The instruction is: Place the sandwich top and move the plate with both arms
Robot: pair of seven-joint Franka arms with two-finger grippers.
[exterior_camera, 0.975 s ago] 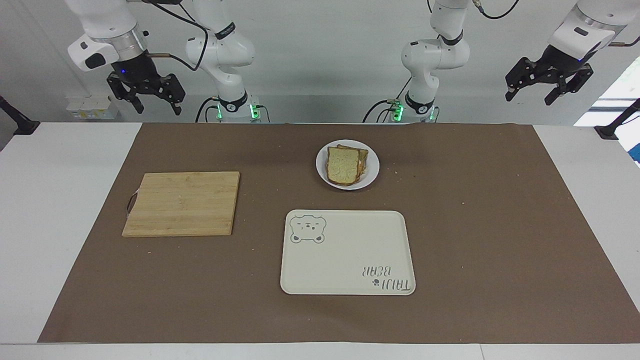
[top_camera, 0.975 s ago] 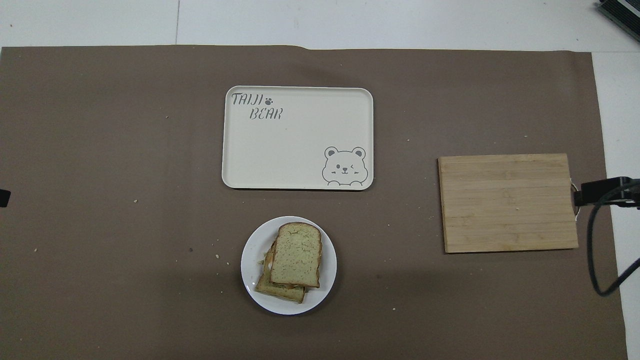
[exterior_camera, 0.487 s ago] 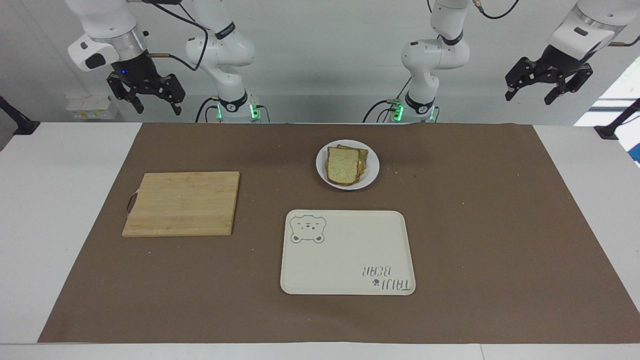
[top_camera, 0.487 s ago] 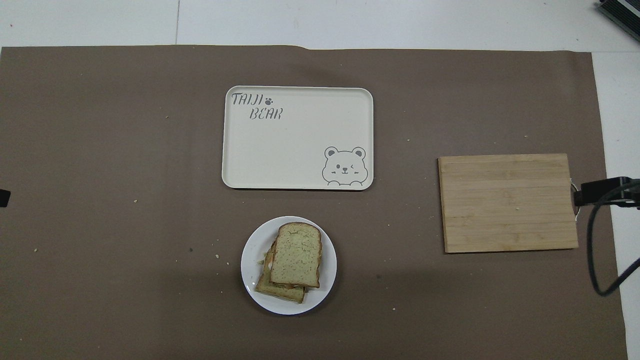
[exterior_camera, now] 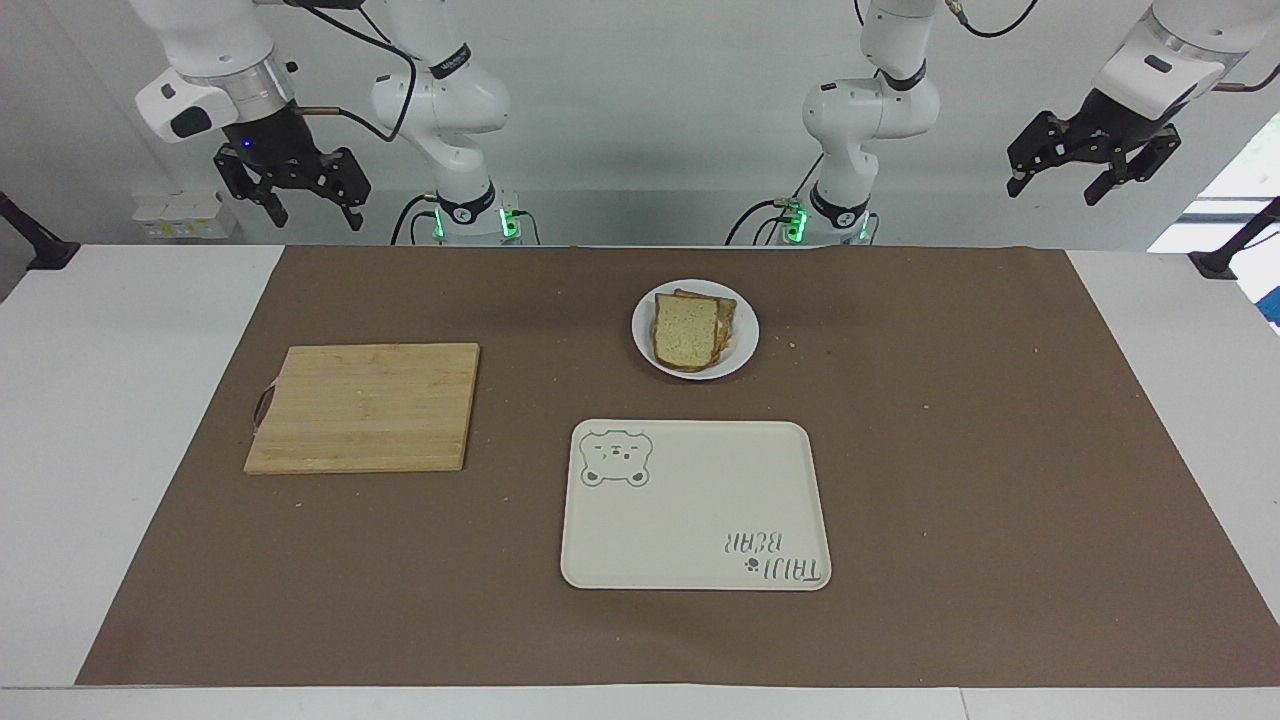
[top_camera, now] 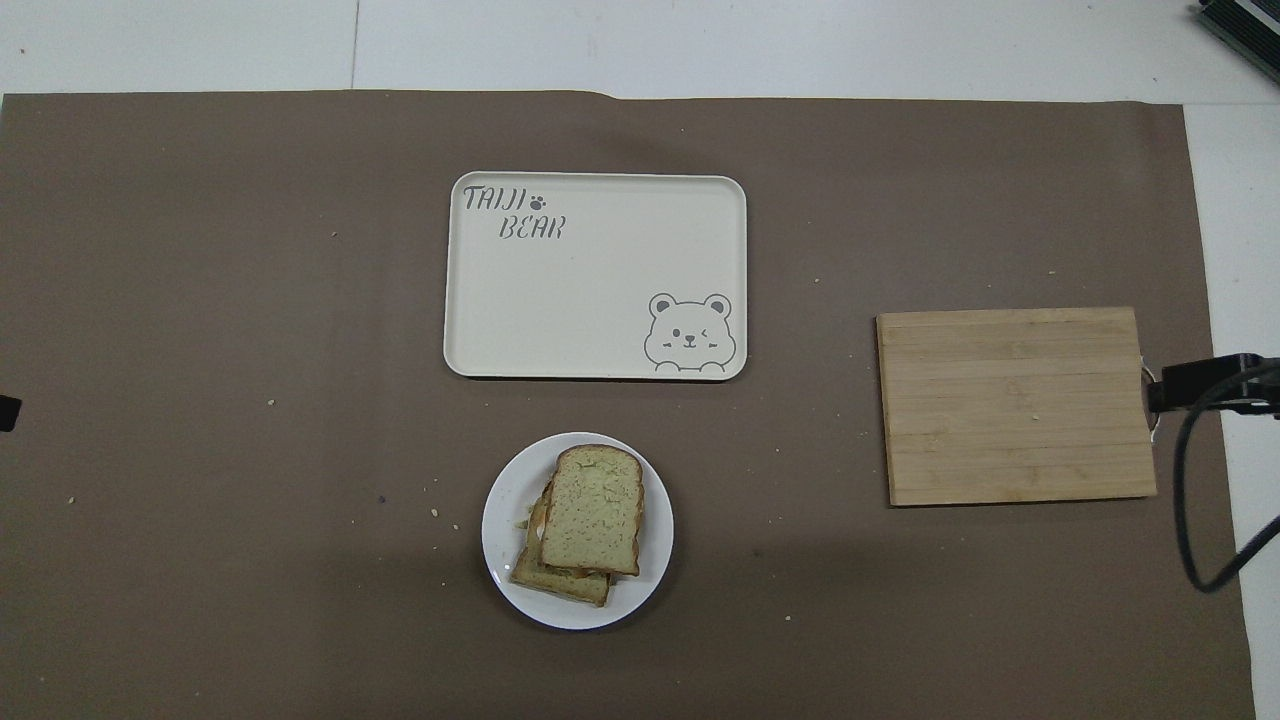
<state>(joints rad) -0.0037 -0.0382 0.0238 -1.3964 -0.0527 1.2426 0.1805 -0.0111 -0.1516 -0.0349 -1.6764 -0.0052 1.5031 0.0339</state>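
Already the sandwich top (exterior_camera: 684, 328), a flat slice of pale tan-greenish bread with a brown crust, lies uppermost on a stack of bread slices on the small round white plate (exterior_camera: 742, 345). That plate sits on the brown paper mat (exterior_camera: 1000, 450) covering the white bench (exterior_camera: 100, 400), close to the robots and about midway between the two arm bases. Farther from the robots than the plate, and apart from it, lies a cream rectangular tray (exterior_camera: 690, 500) with a bear drawing and lettering; nothing rests on it. Toward the right arm's end of the bench lies a rectangular bamboo cutting board (exterior_camera: 365, 407), well apart from the plate.

Both arms are raised. The right gripper (exterior_camera: 305, 200), black, hangs spread wide and grips nothing, above the right arm's end of the bench. The left gripper (exterior_camera: 1062, 180), also black, is likewise spread wide and bare, up over the left arm's end of the bench.
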